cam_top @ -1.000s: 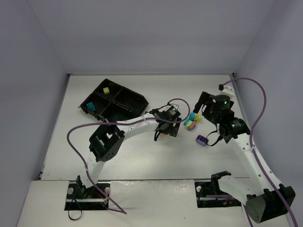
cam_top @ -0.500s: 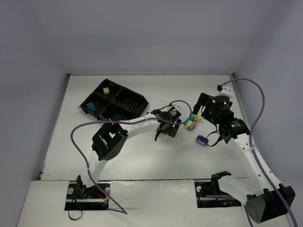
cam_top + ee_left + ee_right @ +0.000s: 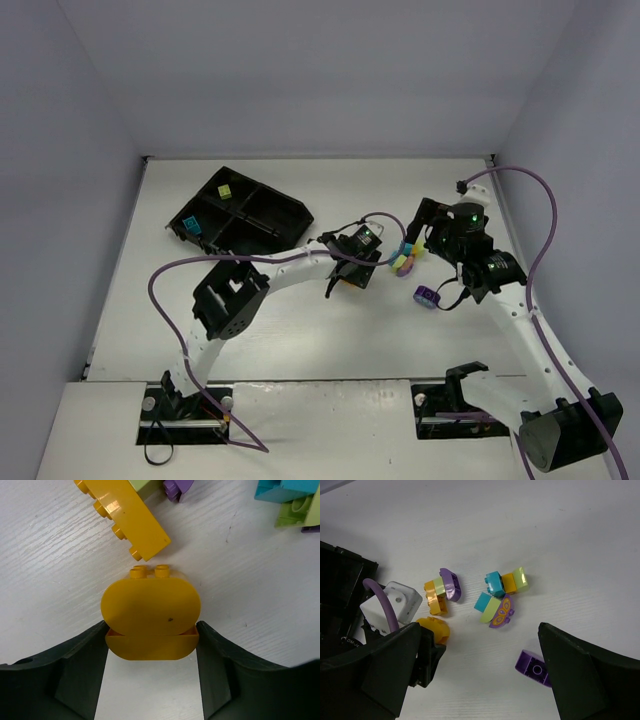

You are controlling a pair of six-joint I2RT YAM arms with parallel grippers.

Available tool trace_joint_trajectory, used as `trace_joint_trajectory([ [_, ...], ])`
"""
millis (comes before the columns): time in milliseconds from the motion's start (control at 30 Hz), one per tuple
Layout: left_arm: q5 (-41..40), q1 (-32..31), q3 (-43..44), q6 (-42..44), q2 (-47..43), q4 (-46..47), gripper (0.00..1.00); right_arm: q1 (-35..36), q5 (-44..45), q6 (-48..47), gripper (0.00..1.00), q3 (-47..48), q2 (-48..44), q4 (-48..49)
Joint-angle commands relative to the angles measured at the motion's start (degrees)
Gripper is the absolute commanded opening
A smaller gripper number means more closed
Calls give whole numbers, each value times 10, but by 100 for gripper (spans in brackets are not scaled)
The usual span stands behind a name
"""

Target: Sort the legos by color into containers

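Though overhead view hides it, left fingers (image 3: 75, 670) clamp orange brick (image 3: 150, 612).

Tray (image 3: 272, 212) at worktop's (image 3: 300, 330) ten o'clock, bricks (image 3: 226, 190) inside. Cluster (image 3: 404, 260) at three o'clock; rounded brick (image 3: 150, 612) at its nine, stray brick (image 3: 427, 296) at its five.

The left arm (image 3: 290, 262) and the right arm (image 3: 535, 340) were both built of white tubular links joined by boxy black joint housings. Each was mounted on a black base plate (image 3: 185, 415) and trailed a looping purple cable (image 3: 545, 200). A small green light (image 3: 471, 213) glowed on each black wrist block, and the left gripper (image 3: 150, 630) and right gripper (image 3: 485, 630) had broad, matte dark-grey fingers (image 3: 60, 680) with angular, faceted faces.
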Motion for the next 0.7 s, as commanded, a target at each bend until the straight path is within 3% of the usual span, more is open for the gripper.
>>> trace_joint_trajectory([
  [0,4,7,-23,-4,-29,18,39,-3,-10,-3,100,8,-7,21],
  [167,-2,13,-62,12,-85,42,33,-3,-49,-12,100,22,3,21],
  [333,-12,19,-140,97,-188,116,33,-3,-146,-26,98,65,24,19],
  [467,-6,27,-193,195,-257,172,33,-2,-244,-28,89,108,61,4],
  [667,54,51,-285,280,-365,275,33,-1,-336,-33,84,150,97,-2],
])
